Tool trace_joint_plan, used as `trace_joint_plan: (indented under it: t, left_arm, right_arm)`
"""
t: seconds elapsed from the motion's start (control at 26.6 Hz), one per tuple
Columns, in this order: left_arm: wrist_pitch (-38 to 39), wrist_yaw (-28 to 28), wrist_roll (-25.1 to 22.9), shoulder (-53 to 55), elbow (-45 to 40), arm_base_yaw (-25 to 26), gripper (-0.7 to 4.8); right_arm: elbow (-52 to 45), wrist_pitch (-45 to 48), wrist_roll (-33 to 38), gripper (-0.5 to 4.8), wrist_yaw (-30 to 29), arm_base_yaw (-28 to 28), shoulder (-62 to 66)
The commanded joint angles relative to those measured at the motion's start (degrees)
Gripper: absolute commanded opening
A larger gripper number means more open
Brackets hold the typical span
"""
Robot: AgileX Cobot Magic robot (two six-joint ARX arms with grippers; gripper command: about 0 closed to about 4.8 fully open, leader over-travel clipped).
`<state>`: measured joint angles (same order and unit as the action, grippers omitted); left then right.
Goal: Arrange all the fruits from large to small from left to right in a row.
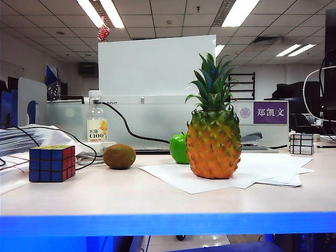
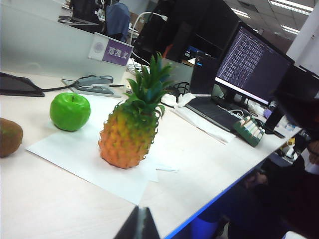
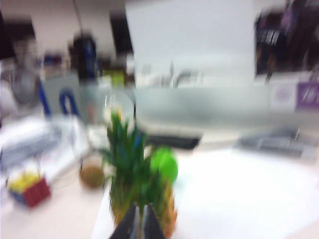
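Note:
A pineapple (image 1: 213,135) with a spiky green crown stands upright on white paper near the table's middle. Half hidden behind its left side sits a green apple (image 1: 179,148). Further left lies a brown kiwi (image 1: 119,156). Neither gripper shows in the exterior view. In the left wrist view the pineapple (image 2: 127,133), apple (image 2: 70,111) and kiwi (image 2: 10,137) lie ahead of my left gripper (image 2: 140,211), shut and empty over the table's near edge. The blurred right wrist view has my right gripper (image 3: 140,210) shut and empty in front of the pineapple (image 3: 137,191), with apple (image 3: 165,166) and kiwi (image 3: 92,175) beyond.
A coloured Rubik's cube (image 1: 51,163) sits at the left, a small silver-white cube (image 1: 302,143) at the right. A drink bottle (image 1: 96,123), cable and frosted partition (image 1: 157,118) stand behind. White paper sheets (image 1: 252,170) spread under the pineapple. A blue edge (image 1: 168,223) bounds the table's front.

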<state>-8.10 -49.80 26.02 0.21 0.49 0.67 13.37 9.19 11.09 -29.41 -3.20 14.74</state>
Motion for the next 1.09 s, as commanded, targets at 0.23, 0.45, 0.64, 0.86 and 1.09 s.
trace_joint_plan:
  t: [0.23,0.45,0.64,0.86,1.09]
  left_arm:
    - [10.7,10.1,-3.0,-0.1,0.1,-3.6,-0.06]
    - [7.3,10.0,-3.1,-0.1,0.1,-4.5,-0.05]
    - [6.1,9.9,-3.0,-0.1,0.1,-4.5,-0.05]
    - [6.1,9.5,-2.6,-0.1,0.1,-4.5,-0.05]
    - [5.6,7.8,-2.0,-0.1,0.1,-4.5,-0.05]
  right_arm:
    - [16.5,-3.2,-15.3,3.14,-4.1,6.6,29.3]
    - [25.4,-4.5,-19.6,4.79,6.1,16.3,43.2]
    - [27.6,-0.7,-22.1,4.79,6.4,20.7,49.8]
    - [27.8,5.9,-21.7,4.79,7.0,22.6,55.6]
    - [28.1,12.0,-21.7,4.79,9.2,22.9,59.6]
